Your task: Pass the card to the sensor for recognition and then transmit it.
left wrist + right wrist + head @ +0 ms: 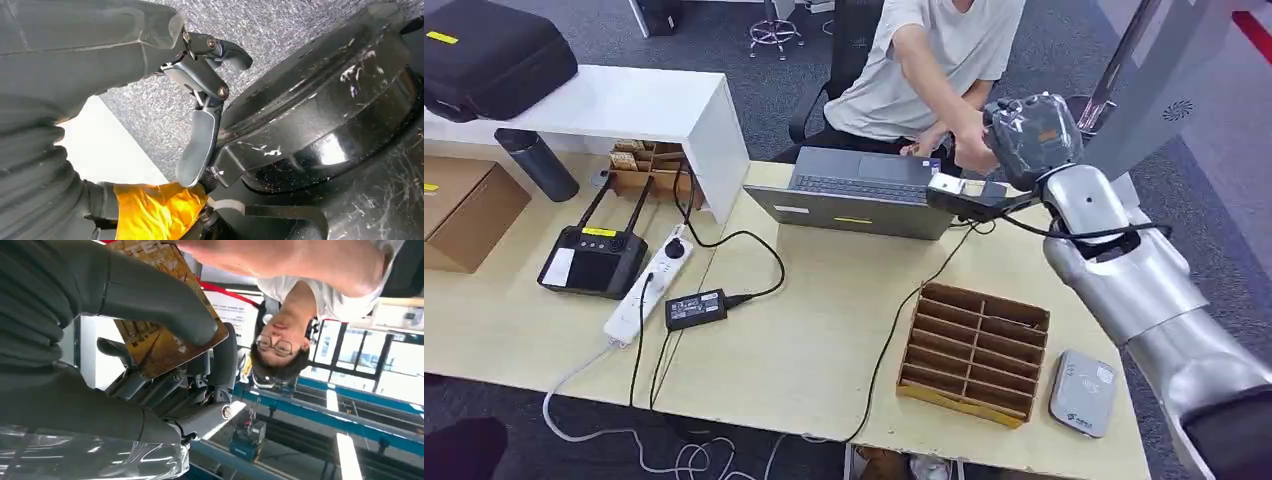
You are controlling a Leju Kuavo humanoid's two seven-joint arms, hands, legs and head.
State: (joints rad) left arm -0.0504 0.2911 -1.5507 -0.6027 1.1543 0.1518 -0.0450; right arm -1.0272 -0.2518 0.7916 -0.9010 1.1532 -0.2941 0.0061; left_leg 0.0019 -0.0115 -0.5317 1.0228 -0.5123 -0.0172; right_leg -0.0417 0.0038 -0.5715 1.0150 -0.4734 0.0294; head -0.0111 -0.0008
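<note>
My right hand (984,195) pinches the card (165,335) above the laptop (861,195), at the person's hand (969,150). Sensor (1084,393) well behind; I judge handover underway. Left hand (200,100) hangs slack, holding nothing.

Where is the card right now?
The card is in the robot's right hand, pinned under its thumb in the right wrist view. That hand is raised past the laptop, at the seated person's hand.
</note>
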